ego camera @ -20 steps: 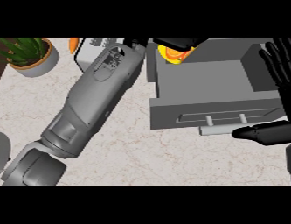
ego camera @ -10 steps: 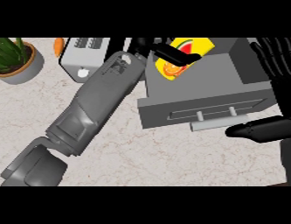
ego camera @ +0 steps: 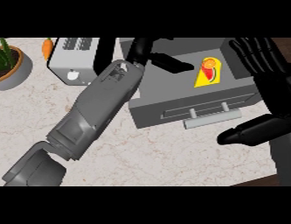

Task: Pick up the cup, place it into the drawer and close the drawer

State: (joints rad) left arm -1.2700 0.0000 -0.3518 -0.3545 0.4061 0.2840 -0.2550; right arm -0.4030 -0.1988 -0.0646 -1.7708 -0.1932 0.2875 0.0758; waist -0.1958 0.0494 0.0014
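- The cup, yellow with a red and orange mark, lies on its side on the grey floor of the open drawer, at about 1 o'clock from the middle of the view.
- The drawer's front faces 6 o'clock and carries a pale bar handle; it stands pulled out.
- The left hand reaches from the long grey left forearm up to 12 o'clock, over the unit's back left corner; its fingers are loosely curled and hold nothing, with one dark fingertip pointing toward the cup and ending just short of it.
- The right hand shows at 3 o'clock, fingers straight and spread, thumb pointing toward 8 o'clock over the counter, clear of the cup.
- A white toaster stands at 11 o'clock, a carrot just beside it, and a potted plant at 10 o'clock.
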